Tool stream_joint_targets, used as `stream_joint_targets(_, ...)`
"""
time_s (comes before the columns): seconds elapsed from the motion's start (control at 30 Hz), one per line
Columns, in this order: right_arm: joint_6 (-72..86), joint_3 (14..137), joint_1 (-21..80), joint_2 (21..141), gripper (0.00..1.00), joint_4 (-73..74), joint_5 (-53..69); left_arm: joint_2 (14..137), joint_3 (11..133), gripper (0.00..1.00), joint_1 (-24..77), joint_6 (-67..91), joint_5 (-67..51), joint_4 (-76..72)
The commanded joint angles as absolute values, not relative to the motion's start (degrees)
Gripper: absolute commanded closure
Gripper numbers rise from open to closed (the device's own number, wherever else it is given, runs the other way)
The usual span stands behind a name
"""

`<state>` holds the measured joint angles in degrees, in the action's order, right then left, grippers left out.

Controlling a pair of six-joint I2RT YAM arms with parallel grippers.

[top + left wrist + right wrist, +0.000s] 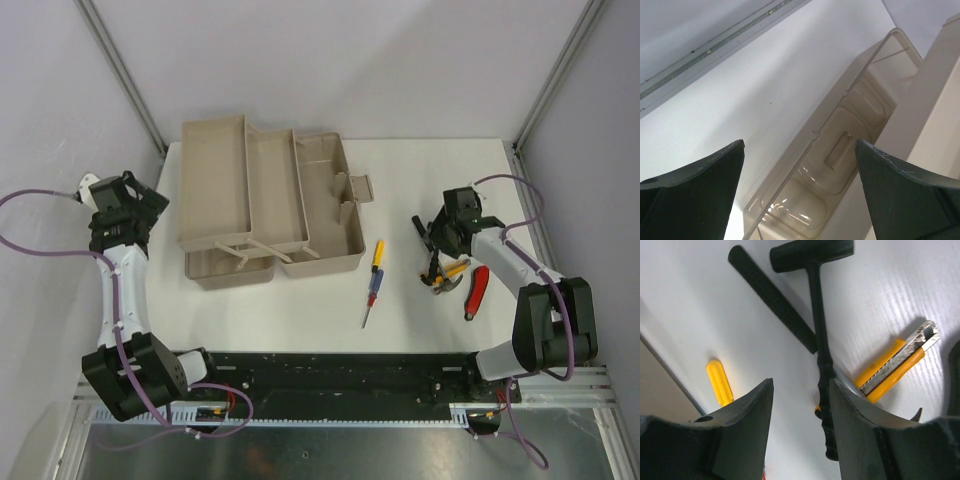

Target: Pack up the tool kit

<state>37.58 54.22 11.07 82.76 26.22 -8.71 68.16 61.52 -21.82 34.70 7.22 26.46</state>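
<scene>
Nearest, the right hand (801, 390) is hovering with its fingers spread over the black hammer (818, 335), whose shaft is lying between them. I'd say it wants centring on that shaft and lowering straight before closing, keeping clear of the yellow-handled tool (892, 365) crowding it. Farther back the toolbox (330, 200) is sitting open on the surface (430, 175), trays folded out — the left hand (800, 145) is waiting beside it, spread and empty.
</scene>
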Motion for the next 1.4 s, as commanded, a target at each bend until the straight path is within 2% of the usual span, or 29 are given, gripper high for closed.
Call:
stream_joint_targets(0.0,37.0,54.8,8.8,83.8,0.48,26.2,-9.6,66.4,63.0,0.04,-21.8,35.4,5.2,27.1)
stream_joint_targets(0.47,36.3,54.9,10.5,84.9,0.49,34.5,-8.1,69.1,62.0,0.04,-21.7,35.6,3.7,27.1)
stream_joint_targets(0.73,36.8,54.1,13.7,88.0,0.53,33.9,-7.5,69.9,61.6,0.04,-21.8,35.6,3.5,27.0)
stream_joint_targets(1.03,38.8,54.2,14.3,91.5,0.68,31.2,-9.0,70.7,61.7,0.04,-21.7,35.7,3.1,27.1)
stream_joint_targets(1.17,39.2,54.2,14.5,91.6,0.94,29.8,-8.9,70.7,61.7,0.04,-21.7,35.7,2.9,27.1)
stream_joint_targets(1.2,39.2,54.2,14.7,91.0,0.97,29.6,-9.1,70.7,61.7,0.04,-21.7,35.7,2.9,27.1)
stream_joint_targets(1.37,39.1,55.8,16.5,84.6,1.0,29.6,-11.7,70.5,61.7,0.04,-21.7,35.8,2.7,27.1)
